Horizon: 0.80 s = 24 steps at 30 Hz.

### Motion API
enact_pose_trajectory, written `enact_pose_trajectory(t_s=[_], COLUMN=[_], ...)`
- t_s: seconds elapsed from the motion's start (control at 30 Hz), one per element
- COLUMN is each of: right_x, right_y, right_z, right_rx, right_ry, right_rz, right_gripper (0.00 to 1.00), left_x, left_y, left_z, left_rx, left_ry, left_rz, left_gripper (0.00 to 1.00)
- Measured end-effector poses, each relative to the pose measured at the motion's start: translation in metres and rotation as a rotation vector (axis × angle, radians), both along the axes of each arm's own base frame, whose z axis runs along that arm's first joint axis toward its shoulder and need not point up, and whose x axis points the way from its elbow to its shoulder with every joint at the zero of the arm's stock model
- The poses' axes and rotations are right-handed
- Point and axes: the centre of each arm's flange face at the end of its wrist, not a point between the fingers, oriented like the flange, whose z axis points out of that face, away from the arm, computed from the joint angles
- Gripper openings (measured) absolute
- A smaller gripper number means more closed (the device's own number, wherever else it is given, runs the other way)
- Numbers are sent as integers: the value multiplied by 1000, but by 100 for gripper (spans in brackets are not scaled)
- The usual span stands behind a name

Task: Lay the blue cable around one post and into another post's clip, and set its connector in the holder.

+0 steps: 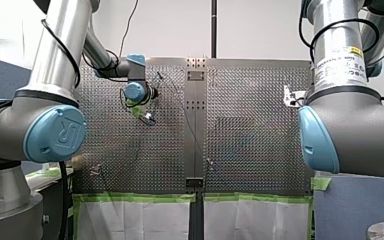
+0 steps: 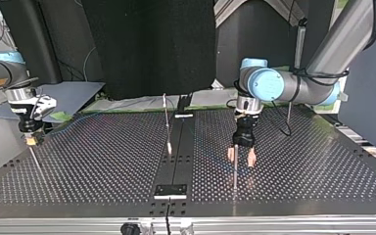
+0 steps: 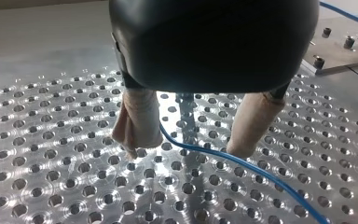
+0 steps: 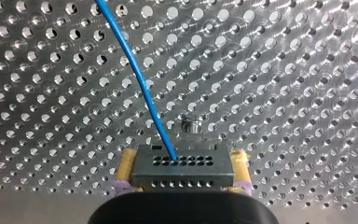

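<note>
- My left gripper has its beige-padded fingers spread wide and grips nothing
- A thin metal post stands beyond those fingers, nearer the counter's front edge, and only the blue cable passes between the fingers; whether it touches the post I cannot tell
- From there the cable runs low over the perforated counter, off past one finger
- My right gripper pinches the grey connector between its yellow pads
- The cable leaves the connector's upper row of holes and arcs away above the counter
- A short metal stud stands just ahead of the connector
- In the top view my right gripper hangs near the counter's left edge, well apart from my left gripper, which is right of the middle
</note>
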Motion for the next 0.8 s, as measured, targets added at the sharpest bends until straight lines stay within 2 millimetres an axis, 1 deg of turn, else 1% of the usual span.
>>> enact_pose_trajectory(t_s=[0.8], right_x=[-1], right_y=[-3], right_z=[0], right_rx=[-24], right_ry=[0], right_rz=[20], right_gripper=[0], left_x=[0], left_y=[0], left_z=[0], left_rx=[6], left_ry=[1], left_rz=[0], left_gripper=[100])
